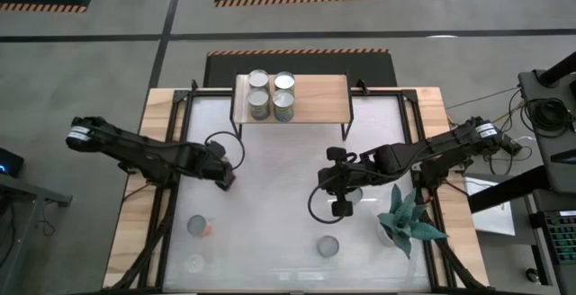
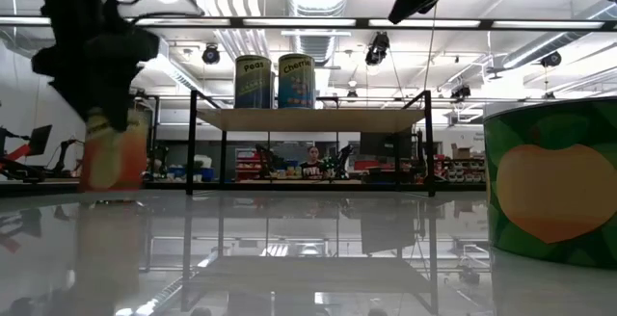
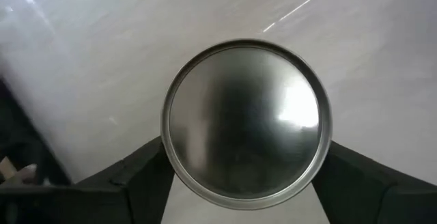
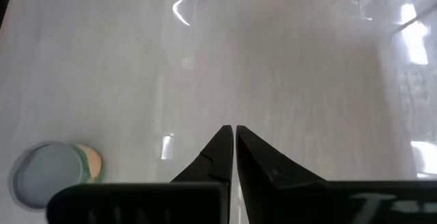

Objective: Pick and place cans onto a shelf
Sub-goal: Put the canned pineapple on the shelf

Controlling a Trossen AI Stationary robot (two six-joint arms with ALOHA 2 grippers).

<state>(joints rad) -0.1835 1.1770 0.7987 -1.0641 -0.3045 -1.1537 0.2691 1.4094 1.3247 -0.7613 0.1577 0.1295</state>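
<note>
The shelf (image 1: 315, 93) stands at the table's far edge with several cans on its left half (image 1: 271, 93); in the low view two of them (image 2: 275, 82) show on it. My left gripper (image 1: 225, 176) points steeply down at the table's left middle, closed around a silver-topped can (image 3: 246, 118) with an orange label (image 2: 114, 157). My right gripper (image 1: 342, 198) hangs shut above the table's middle right, touching nothing. Loose cans stand near the front: one front left (image 1: 198, 227), one front centre (image 1: 328, 246). My left gripper has the can between its two fingers (image 3: 147, 173), one on each side of the wall just under the top rim (image 3: 167, 159). The fingers come from above, pointing steeply down. The can hangs upright with its bottom just above the table (image 2: 114, 187).
A green artificial plant (image 1: 407, 219) stands at the front right, close to my right arm. A green-and-orange can (image 2: 554, 186) looms near the low camera. Another can (image 4: 51, 173) lies ahead of my right gripper. Bare tabletop (image 1: 279, 178) lies between the arms.
</note>
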